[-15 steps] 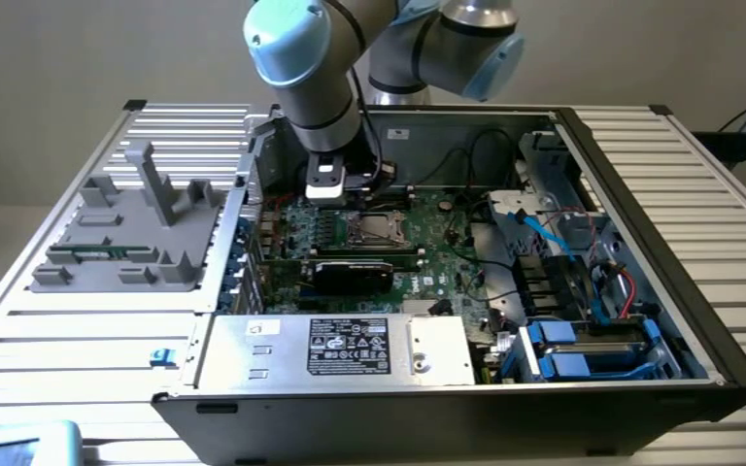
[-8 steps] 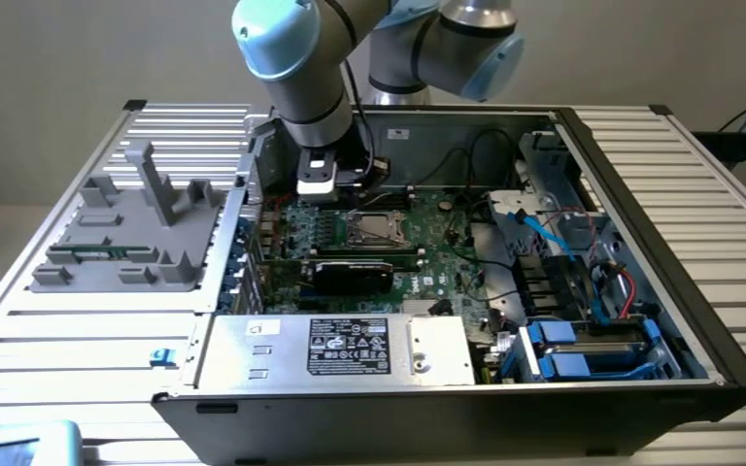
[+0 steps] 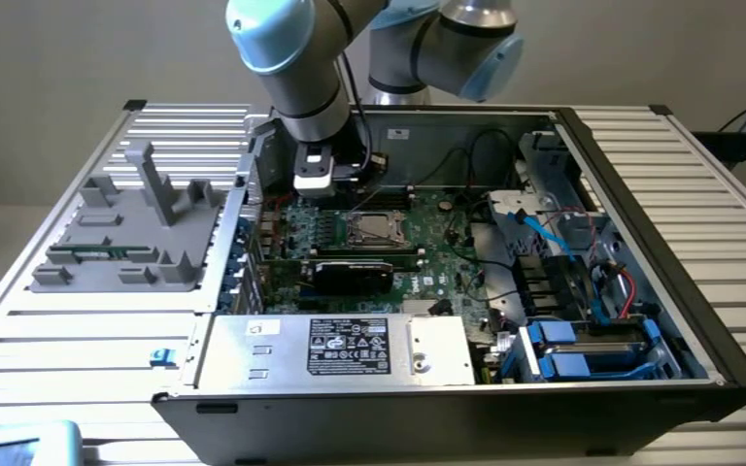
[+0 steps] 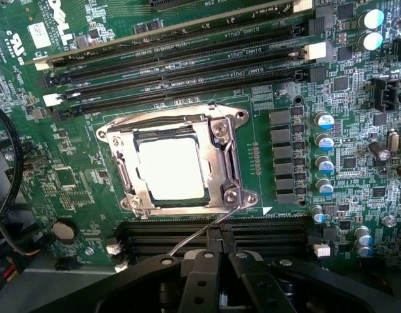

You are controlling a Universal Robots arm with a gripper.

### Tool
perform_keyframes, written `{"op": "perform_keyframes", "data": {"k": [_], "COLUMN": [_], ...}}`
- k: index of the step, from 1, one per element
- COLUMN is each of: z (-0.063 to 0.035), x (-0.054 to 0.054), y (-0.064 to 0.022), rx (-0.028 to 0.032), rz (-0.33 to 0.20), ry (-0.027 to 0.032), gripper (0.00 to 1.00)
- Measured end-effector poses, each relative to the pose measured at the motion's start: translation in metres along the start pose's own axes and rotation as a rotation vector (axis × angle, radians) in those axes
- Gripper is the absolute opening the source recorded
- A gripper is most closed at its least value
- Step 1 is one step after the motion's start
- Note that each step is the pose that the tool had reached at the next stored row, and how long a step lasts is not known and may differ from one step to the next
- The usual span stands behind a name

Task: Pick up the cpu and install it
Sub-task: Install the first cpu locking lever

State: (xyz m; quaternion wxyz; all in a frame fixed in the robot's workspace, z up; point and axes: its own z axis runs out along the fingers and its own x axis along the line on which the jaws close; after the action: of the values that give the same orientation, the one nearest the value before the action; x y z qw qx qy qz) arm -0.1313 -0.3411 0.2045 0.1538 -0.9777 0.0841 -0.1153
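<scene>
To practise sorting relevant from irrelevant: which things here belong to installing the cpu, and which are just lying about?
Job in hand: flat silvery-grey square cpu, lying in the socket; metal-bordered square socket frame; black end effector, shut.
Lying about: grey plastic fixture tray; silver labelled power supply box; blue drive caddies; black expansion card.

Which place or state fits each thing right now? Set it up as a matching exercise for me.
1 cpu
2 gripper
3 grey fixture
4 blue drive bays

a beside the case, exterior view's left
b shut
c in the socket frame
d inside the case, exterior view's right

Pairs: 1-c, 2-b, 3-a, 4-d
</scene>
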Motion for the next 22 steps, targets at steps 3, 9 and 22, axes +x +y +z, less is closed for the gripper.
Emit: {"op": "perform_keyframes", "data": {"k": [3, 9, 22], "z": [0.0, -0.0002, -0.0007], "x": [-0.0002, -0.0019, -0.0058], "y": [-0.0001, 0.0001, 0.0008], "rx": [0.0, -0.0008, 0.0118], "rz": [0.001, 0.023, 0.045], "ry": [0.0016, 0.0084, 0.0256], "gripper": [0.11, 0.11, 0.11]}}
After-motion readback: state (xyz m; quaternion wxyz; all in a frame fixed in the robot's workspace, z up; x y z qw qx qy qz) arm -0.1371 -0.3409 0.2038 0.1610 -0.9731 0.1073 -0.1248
